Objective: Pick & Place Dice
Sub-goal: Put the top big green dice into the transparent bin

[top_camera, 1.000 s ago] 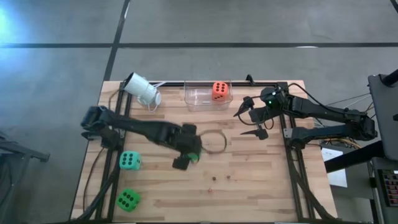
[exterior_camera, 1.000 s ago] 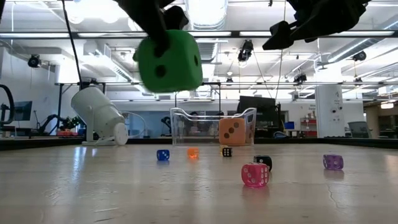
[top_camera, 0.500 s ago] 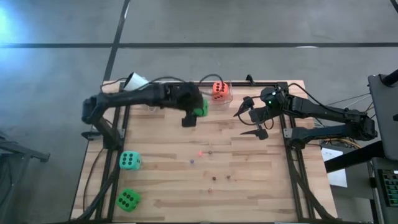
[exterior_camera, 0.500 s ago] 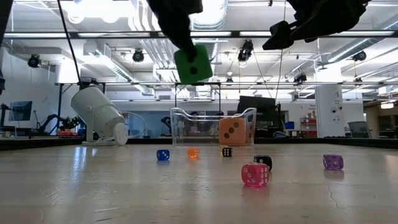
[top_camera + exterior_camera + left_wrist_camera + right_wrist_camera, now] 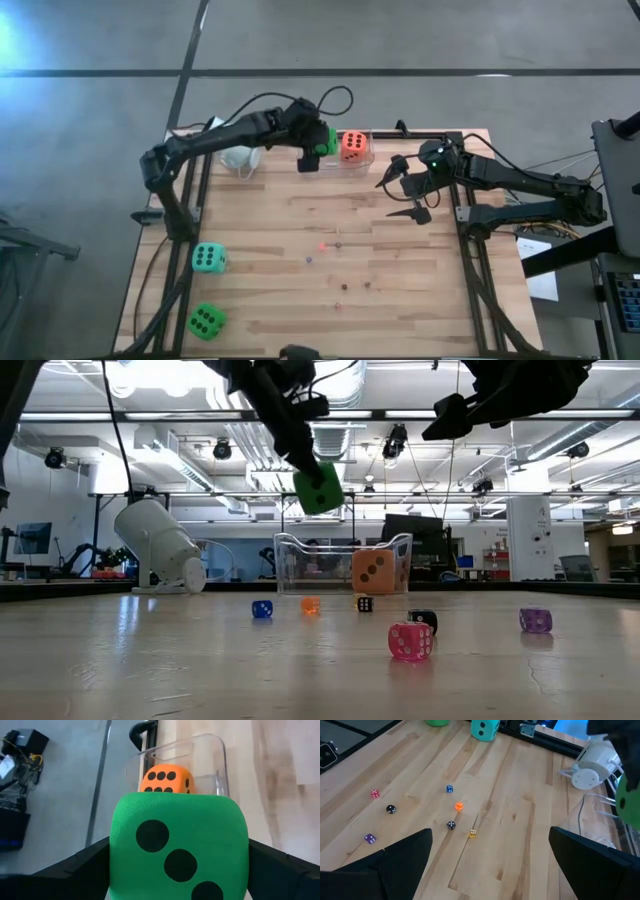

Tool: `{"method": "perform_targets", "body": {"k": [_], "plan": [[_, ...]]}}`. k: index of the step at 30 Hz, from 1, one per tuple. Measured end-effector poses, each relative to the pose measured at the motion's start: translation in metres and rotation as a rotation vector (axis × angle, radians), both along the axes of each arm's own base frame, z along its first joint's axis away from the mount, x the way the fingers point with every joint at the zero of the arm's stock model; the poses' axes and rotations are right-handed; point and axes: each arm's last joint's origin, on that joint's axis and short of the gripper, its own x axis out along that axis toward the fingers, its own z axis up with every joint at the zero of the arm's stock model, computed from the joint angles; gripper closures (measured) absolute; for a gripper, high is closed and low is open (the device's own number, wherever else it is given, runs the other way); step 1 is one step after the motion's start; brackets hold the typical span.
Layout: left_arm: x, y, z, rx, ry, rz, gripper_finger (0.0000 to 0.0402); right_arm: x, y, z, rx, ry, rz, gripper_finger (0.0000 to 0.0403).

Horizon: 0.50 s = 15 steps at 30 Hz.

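Left gripper (image 5: 312, 150) hangs in the air at the far edge of the table (image 5: 400, 300), fingers clamped on a green die (image 5: 324, 141) at the near-left rim of the clear bin (image 5: 340, 568). An orange-red die (image 5: 352, 146) sits inside that bin. Right gripper (image 5: 400, 190) hovers over the right side of the table, fingers spread wide, holding nothing. A teal die (image 5: 208, 258) and a second green die (image 5: 205, 321) lie near the left edge, the green one nearer the front. Small dice are scattered mid-table: blue (image 5: 261, 609), orange (image 5: 310, 605), black (image 5: 423, 621), pink (image 5: 410, 641), purple (image 5: 535, 620). A white cup (image 5: 160, 548) lies on its side at the far left.
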Motion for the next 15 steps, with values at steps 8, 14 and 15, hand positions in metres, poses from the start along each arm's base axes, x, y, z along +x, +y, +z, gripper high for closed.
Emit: {"method": "perform_targets", "body": {"k": [8,14,15], "plan": [[0.007,0.017,-0.016,0.009,0.006,-0.052,0.0036,0.0,0.0,0.0,0.0,0.0,0.0,0.0003],[0.013,0.023,-0.031,-0.018,0.027,-0.059,0.0036,0.0,0.0,0.0,0.0,0.001,0.0,0.0003],[0.014,0.024,-0.033,-0.021,0.031,-0.058,0.0036,0.0,0.0,0.0,0.0,0.001,0.0,0.0003]]}}
